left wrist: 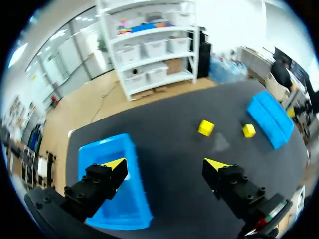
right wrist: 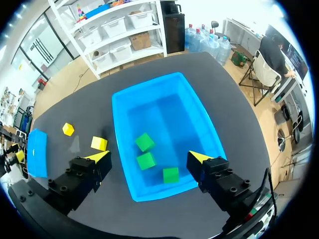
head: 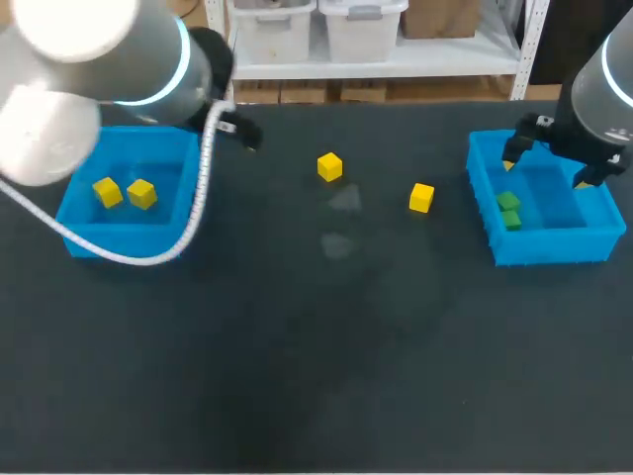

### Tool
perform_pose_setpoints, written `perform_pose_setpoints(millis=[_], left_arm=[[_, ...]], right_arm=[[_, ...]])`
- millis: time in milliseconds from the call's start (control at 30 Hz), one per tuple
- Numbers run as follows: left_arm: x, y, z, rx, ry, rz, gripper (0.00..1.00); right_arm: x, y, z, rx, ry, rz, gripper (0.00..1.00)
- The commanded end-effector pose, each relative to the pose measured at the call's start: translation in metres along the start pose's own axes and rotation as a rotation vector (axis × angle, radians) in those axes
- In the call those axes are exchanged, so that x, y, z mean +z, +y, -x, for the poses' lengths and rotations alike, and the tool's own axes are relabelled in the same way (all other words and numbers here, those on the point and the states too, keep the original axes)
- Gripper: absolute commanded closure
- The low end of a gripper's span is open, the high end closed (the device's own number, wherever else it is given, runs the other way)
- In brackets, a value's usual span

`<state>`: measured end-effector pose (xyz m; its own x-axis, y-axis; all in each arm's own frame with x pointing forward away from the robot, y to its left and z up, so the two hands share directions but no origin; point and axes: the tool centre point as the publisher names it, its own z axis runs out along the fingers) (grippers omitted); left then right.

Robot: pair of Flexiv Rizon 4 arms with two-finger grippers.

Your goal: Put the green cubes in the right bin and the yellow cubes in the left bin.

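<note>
At the right of the head view, the right bin (head: 554, 242) holds 3 green cubes (right wrist: 146, 161), and the right gripper (right wrist: 149, 157) hangs spread and empty above them, so the green part looks done. At the left, the left bin (head: 173, 193) holds 2 yellow cubes (head: 107, 192). 2 more yellow cubes (head: 330, 166) lie apart on the table (head: 297, 346) near the upper middle. The left gripper (left wrist: 165, 164) is released and empty over its bin's edge, probably poised to fetch them.

A robotics lab: left arm (head: 119, 49) and right arm (head: 603, 94) over a dark table (head: 297, 376).
</note>
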<state>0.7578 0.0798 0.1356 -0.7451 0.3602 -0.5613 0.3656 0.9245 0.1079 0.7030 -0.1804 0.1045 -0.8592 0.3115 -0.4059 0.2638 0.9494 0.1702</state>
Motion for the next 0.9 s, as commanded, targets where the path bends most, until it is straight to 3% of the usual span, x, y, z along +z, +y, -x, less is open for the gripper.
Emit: perform_pose_setpoints(millis=[33,233,400,600,633,733,900], left_arm=[[0.033,-0.034,0.018,0.240,0.232,-0.096,0.00],[0.052,-0.052,0.028,0.254,0.306,-0.093,0.00],[0.050,-0.063,0.040,0.194,0.321,-0.141,0.00],[0.050,-0.063,0.040,0.194,0.321,-0.141,0.00],[0.049,-0.064,0.033,0.197,0.324,-0.144,0.00],[0.060,-0.064,0.023,0.190,0.336,-0.130,0.00],[0.077,-0.066,0.022,0.204,0.335,-0.135,0.00]], right_arm=[[-0.001,-0.001,-0.002,0.002,-0.009,0.000,0.00],[-0.001,-0.001,-0.002,0.002,-0.009,0.000,0.00],[-0.001,-0.001,-0.002,0.002,-0.009,0.000,0.00],[-0.001,-0.001,-0.002,0.002,-0.009,0.000,0.00],[-0.001,-0.001,-0.002,0.002,-0.009,0.000,0.00],[-0.001,-0.001,-0.002,0.002,-0.009,0.000,0.00],[-0.001,-0.001,-0.002,0.002,-0.009,0.000,0.00]])
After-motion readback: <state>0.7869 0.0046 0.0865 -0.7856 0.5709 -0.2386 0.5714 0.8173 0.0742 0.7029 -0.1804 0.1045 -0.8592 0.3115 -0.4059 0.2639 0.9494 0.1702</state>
